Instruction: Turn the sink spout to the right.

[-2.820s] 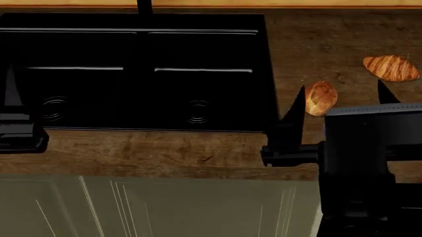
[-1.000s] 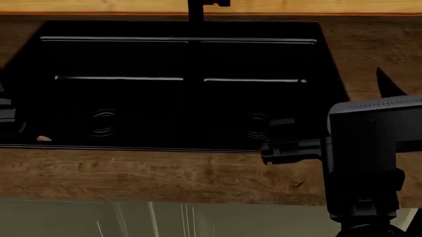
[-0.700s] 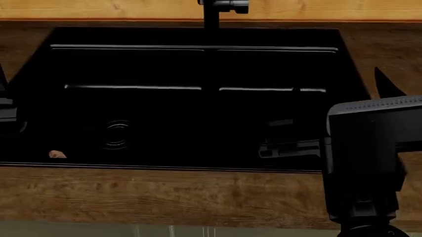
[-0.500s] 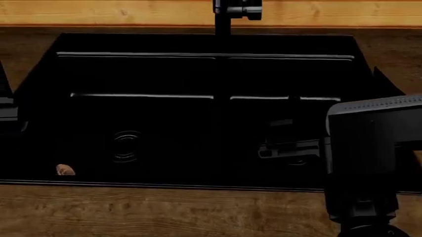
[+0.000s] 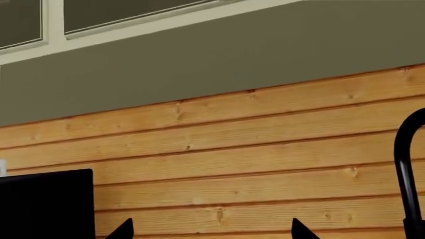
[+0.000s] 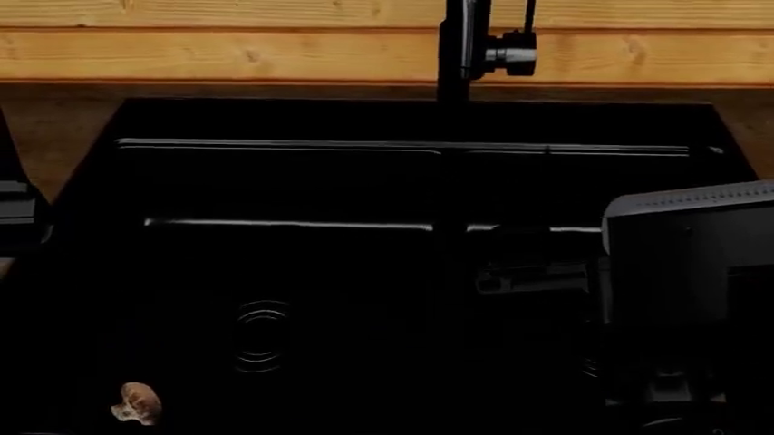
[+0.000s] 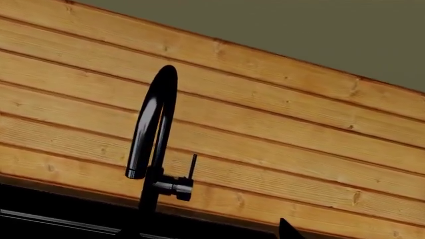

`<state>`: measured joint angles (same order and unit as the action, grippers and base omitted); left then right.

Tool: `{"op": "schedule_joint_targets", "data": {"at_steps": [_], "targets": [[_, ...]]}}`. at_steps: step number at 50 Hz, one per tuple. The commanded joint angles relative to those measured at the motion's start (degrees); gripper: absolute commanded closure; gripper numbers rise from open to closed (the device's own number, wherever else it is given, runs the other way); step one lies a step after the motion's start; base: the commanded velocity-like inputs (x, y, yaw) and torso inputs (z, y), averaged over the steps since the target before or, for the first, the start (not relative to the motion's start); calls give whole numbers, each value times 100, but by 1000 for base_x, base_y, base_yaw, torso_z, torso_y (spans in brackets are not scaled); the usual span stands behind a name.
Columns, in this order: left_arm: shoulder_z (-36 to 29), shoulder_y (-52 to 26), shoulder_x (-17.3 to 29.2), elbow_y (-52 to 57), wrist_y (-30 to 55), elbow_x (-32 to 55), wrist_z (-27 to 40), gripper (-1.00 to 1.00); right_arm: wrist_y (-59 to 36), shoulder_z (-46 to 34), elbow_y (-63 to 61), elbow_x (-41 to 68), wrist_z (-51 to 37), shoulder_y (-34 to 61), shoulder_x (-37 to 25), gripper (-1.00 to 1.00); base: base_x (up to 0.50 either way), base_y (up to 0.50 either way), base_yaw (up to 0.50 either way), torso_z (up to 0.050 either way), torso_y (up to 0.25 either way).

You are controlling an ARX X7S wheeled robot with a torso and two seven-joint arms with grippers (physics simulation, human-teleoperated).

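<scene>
The sink spout (image 7: 151, 124) is a tall glossy black gooseneck column standing at the back of the sink before the wooden wall. Its arm curves toward the camera. In the head view the spout (image 6: 458, 45) rises above the sink's centre divider. It also shows in the left wrist view (image 5: 406, 174). The black double-basin sink (image 6: 362, 145) fills the head view. My right gripper (image 7: 202, 233) is well short of the spout, with one fingertip (image 7: 287, 230) showing and the jaws wide apart. My left gripper (image 5: 211, 233) is open and empty, facing the wall to the left of the spout.
A thin black stick lever (image 7: 192, 167) on a collar (image 6: 514, 53) sits on the spout's right side. A round drain (image 6: 263, 335) and a small brown mushroom (image 6: 137, 401) lie in the left basin. My right arm (image 6: 683, 272) covers the right basin. A black box (image 5: 47, 204) is near the left gripper.
The head view has closed in on the sink and tilted up. The sink now fills the frame, the spout and lever have come into view, and the counter front and croissants have left it.
</scene>
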<state>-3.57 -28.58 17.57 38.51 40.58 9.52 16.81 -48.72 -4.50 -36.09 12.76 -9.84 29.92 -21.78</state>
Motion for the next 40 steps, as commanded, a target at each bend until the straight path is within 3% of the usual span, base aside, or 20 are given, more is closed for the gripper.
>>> {"op": "schedule_joint_targets", "data": {"at_steps": [1,13,40], "targets": [[11,8,16,-1,-1,36,15,-100,19,34,-20,22,-27,-33,-2,-100,363,55,0,0,0],[-53,2,24,-8,16,39,40,-100,6,83,-2,21,-93,-47,0,-100,341,65,0,0,0],[-81,15,54,-32,-16,92,75,-100,145,82,131,40,-136,-130,9,-100,176,0,0,0,0]]}}
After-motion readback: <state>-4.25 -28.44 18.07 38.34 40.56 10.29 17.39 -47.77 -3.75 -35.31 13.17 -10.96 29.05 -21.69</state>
